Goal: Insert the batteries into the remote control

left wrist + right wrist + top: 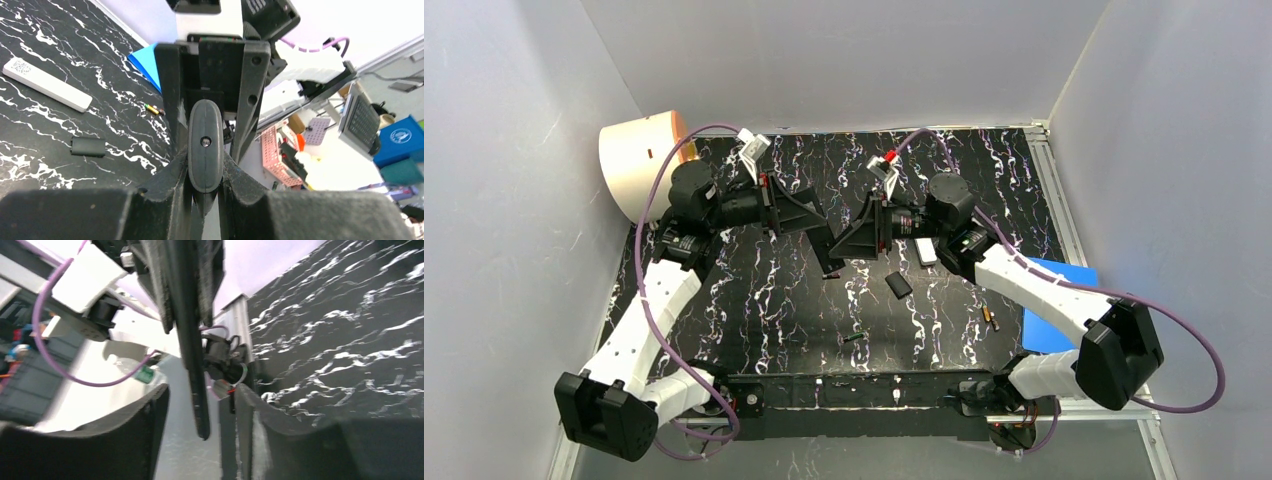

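Left wrist view, foreground: the left gripper (205,172), its two dark fingers closed tight on the black remote control (205,145). The remote shows here as a slim black body with a rounded oval outline and a small pale dot at its centre. In the right wrist view it appears edge-on, as a thin dark slab. It is held over the middle of the black marbled table (774,310), where the two arms meet.

The right gripper (200,395) faces it from the opposite side. Its jaws are parted, one on each side of the remote, with a visible gap on both sides, and it holds nothing.

The batteries lie loose on the table. A black-and-gold cell (990,320) lies near the blue sheet (1064,300), and a small greenish cell (852,337) lies nearer the arm bases.

A small black cover plate (898,285) lies flat beside a white remote (926,251), the two apart. A cream cylinder (639,160) stands at the far left corner.
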Robot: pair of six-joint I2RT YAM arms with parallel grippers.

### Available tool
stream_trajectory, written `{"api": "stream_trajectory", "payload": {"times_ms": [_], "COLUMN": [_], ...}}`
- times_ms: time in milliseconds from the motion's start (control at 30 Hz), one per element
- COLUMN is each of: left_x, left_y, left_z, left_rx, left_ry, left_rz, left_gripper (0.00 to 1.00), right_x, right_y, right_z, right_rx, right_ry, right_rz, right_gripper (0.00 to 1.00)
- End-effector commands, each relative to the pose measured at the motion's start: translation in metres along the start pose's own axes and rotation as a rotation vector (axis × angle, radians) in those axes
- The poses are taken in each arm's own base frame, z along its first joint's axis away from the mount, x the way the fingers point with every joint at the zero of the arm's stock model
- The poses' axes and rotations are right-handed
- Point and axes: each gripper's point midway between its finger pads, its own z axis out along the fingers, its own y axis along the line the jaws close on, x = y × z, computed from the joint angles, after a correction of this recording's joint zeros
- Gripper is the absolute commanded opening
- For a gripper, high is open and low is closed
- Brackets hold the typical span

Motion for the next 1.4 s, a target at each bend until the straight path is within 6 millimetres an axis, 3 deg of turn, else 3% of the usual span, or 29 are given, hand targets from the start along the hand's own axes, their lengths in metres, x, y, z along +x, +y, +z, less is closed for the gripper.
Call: {"api": "stream_trajectory", "payload": {"times_ms": [0,100,267,333,433,500,567,667,700,767,900,1033,1100,1200,1367], "left_x": [-0.039,-0.053,-0.063,-0.068,-0.071,-0.071,-0.069,-0.066,-0.065,-0.061,-0.052,-0.045,-0.038,-0.024,-0.009], "left_y": [-0.030,-0.034,-0.026,-0.024,-0.021,-0.020,-0.017,-0.016,-0.017,-0.017,-0.008,0.027,0.057,0.084,0.099], "left_z": [0.005,0.005,0.008,0.008,0.006,0.006,0.008,0.006,0.005,0.003,-0.003,-0.015,-0.033,-0.061,-0.096], "left_rx": [0.047,0.034,0.013,0.002,-0.006,0.002,0.005,0.000,-0.003,-0.009,-0.061,-0.285,-0.489,-0.712,-0.909], "left_ry": [-0.101,-0.162,-0.205,-0.237,-0.293,-0.301,-0.294,-0.293,-0.294,-0.291,-0.280,-0.265,-0.263,-0.250,-0.276], "left_rz": [-0.021,-0.027,-0.086,-0.105,-0.111,-0.105,-0.111,-0.063,-0.026,0.067,0.206,0.199,0.168,0.136,0.111], "left_gripper": [0.00,0.01,0.29,0.33,0.29,0.06,0.00,0.00,0.00,0.00,0.00,0.00,0.00,0.00,0.00], "right_x": [-0.030,-0.040,-0.059,-0.066,-0.069,-0.068,-0.066,-0.064,-0.065,-0.063,-0.059,-0.036,-0.008,0.030,0.091], "right_y": [0.047,0.052,0.043,0.036,0.035,0.034,0.034,0.030,0.029,0.025,0.013,-0.024,-0.041,-0.058,-0.089], "right_z": [0.005,0.012,0.016,0.016,0.015,0.016,0.016,0.014,0.011,0.005,-0.016,-0.042,-0.052,-0.060,-0.056], "right_rx": [-0.165,-0.206,-0.155,-0.116,-0.106,-0.114,-0.120,-0.093,-0.064,-0.005,0.159,0.396,0.462,0.506,0.550], "right_ry": [-0.017,-0.034,-0.124,-0.164,-0.193,-0.185,-0.180,-0.187,-0.195,-0.199,-0.204,-0.146,-0.033,0.112,0.387], "right_rz": [-0.054,-0.009,-0.008,-0.001,0.001,0.007,0.012,-0.002,-0.042,-0.092,-0.189,-0.199,-0.211,-0.254,-0.416], "right_gripper": [0.48,0.31,0.12,0.09,0.08,0.09,0.19,0.65,0.73,0.81,0.84,0.86,0.83,0.75,0.70]}}
